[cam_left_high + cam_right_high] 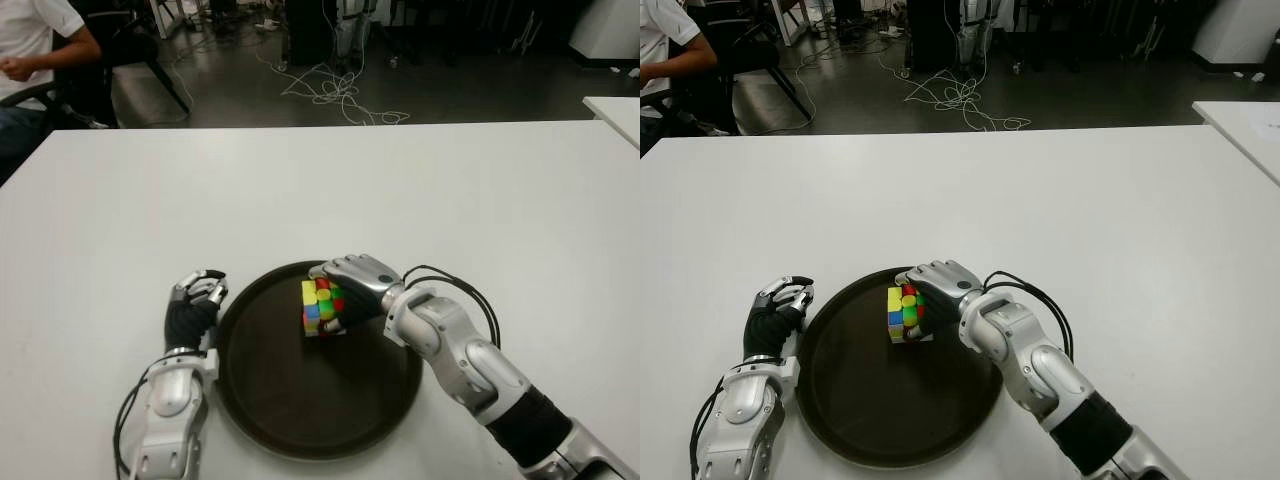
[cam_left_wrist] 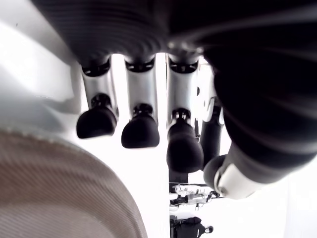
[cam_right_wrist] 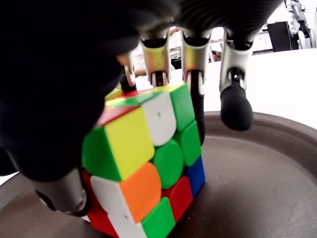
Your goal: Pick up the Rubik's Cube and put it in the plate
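Note:
The Rubik's Cube (image 1: 322, 306) has mixed colours and stands in the back part of the dark round plate (image 1: 300, 410). My right hand (image 1: 352, 280) reaches in from the right and is shut on it: in the right wrist view the thumb presses one side of the cube (image 3: 148, 163) and the fingers (image 3: 235, 106) curl over the far side. The cube's lower edge is at the plate's surface (image 3: 257, 188); I cannot tell whether it touches. My left hand (image 1: 197, 295) shows just left of the plate's rim, fingers (image 2: 141, 131) curled, holding nothing.
The white table (image 1: 400, 190) stretches wide behind and beside the plate. A seated person (image 1: 30, 40) is at the far left beyond the table. Cables (image 1: 335, 95) lie on the floor behind. Another table's corner (image 1: 615, 110) shows at the right.

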Robot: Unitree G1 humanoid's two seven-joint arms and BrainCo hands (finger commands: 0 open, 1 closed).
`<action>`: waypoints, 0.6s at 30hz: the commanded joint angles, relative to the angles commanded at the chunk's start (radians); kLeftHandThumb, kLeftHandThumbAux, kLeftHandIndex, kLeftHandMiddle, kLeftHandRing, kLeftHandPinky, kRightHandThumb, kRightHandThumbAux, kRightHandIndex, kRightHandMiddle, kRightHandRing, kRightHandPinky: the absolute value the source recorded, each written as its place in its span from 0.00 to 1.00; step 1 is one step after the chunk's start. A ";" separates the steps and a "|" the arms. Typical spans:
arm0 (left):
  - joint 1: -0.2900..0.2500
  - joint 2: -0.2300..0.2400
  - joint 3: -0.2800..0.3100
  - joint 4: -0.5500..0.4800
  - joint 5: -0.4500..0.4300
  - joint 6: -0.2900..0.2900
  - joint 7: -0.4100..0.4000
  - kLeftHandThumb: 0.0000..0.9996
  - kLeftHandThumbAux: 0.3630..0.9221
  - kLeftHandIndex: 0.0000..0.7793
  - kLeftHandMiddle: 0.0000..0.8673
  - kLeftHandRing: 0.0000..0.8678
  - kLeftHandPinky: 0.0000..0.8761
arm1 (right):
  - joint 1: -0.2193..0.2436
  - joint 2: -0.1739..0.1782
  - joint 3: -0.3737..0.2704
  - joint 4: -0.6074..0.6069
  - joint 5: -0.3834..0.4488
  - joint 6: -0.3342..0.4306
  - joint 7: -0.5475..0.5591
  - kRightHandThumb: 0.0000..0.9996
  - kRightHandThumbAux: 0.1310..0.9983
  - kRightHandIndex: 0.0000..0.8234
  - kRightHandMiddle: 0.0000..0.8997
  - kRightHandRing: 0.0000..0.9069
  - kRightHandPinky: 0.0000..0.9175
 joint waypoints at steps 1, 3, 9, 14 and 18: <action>0.000 0.000 0.000 0.000 -0.001 0.001 0.000 0.71 0.61 0.57 0.92 0.94 0.91 | -0.001 0.000 0.000 0.000 0.000 0.001 0.002 0.68 0.71 0.49 0.77 0.81 0.81; -0.001 0.000 0.001 0.000 -0.002 0.002 -0.001 0.71 0.61 0.57 0.92 0.94 0.91 | -0.003 0.002 0.001 0.002 -0.001 0.005 0.004 0.68 0.71 0.49 0.77 0.81 0.81; -0.003 0.000 0.005 0.002 -0.016 0.000 -0.012 0.71 0.61 0.57 0.92 0.94 0.92 | -0.005 0.008 0.001 0.002 -0.002 0.018 0.013 0.68 0.71 0.48 0.77 0.82 0.83; -0.002 0.004 0.005 0.003 -0.018 -0.008 -0.020 0.71 0.61 0.57 0.92 0.94 0.92 | -0.007 0.011 0.002 0.002 0.000 0.025 0.023 0.68 0.71 0.48 0.77 0.82 0.82; -0.002 0.005 0.004 0.002 -0.016 -0.009 -0.022 0.71 0.61 0.57 0.92 0.94 0.92 | -0.018 0.008 0.010 0.005 -0.001 0.029 0.052 0.68 0.71 0.48 0.76 0.80 0.78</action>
